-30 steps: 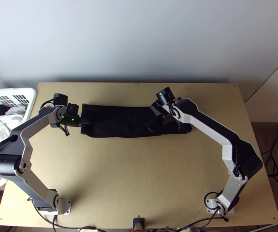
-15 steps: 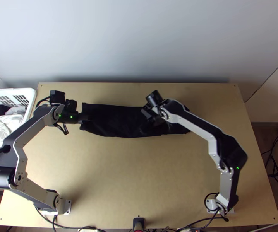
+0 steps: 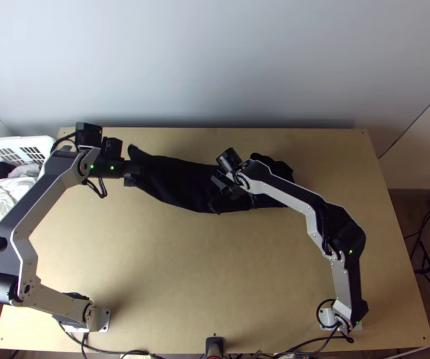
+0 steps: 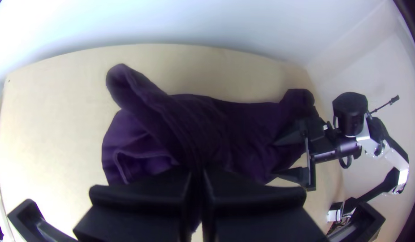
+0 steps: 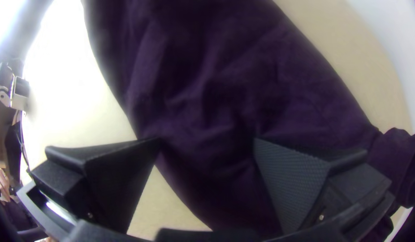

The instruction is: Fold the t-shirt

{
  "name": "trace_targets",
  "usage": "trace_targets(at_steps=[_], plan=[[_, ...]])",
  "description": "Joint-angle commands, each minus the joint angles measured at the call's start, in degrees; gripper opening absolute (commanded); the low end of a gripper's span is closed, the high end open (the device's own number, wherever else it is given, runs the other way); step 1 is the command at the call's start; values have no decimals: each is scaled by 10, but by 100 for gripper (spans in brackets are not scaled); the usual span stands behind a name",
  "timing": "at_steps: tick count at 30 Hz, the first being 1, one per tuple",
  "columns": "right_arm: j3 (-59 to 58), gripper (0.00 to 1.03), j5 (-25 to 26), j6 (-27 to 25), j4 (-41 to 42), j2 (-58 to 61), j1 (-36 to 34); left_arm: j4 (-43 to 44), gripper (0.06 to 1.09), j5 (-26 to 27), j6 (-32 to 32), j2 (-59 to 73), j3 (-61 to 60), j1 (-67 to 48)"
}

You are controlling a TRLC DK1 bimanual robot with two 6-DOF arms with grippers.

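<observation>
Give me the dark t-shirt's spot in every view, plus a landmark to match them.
Top view: t-shirt above centre, stretching from the left gripper past the right gripper.
Left wrist view: t-shirt across the middle, pinched in the left gripper.
Right wrist view: t-shirt through the centre, beyond the open fingers.
Shared landmark: right gripper, open at the shirt.

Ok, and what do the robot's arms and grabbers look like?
The left arm and right arm have silver-grey links, chunky black joints, black cables and tiny green lights. The left gripper and right gripper each have two wide, flat black fingers.
</observation>
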Motion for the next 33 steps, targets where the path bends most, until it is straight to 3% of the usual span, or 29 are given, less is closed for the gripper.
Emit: trace_targets(at_steps=[1,6,15,20,21,22,23,26,28,33], plan=[[-2,95,-6,8,2,3,1,-23,9,-1,-2,0,59,-29],[-10,95,-7,14,-8,-53,-13,-30,9,-1,2,18,76,-42],[-53,95,-7,15,-14,-126,-41,28,9,-4,46,10,-90,16],[-55,95,-7,17,-15,-138,-51,59,10,-11,70,47,-123,68],[-55,95,-7,17,-15,-138,-51,61,20,-15,73,57,-124,76],[-55,95,-7,19,-15,-139,-51,61,43,-17,74,65,-124,82],[-55,95,-7,19,-15,-140,-51,61,59,-18,74,71,-123,86],[-56,95,-8,20,-16,-141,-50,64,90,-34,74,82,-124,93],[-56,95,-10,20,-16,-141,-49,57,96,-38,70,93,-123,93],[-58,95,-15,20,-16,-141,-49,54,97,-37,59,123,-114,87]])
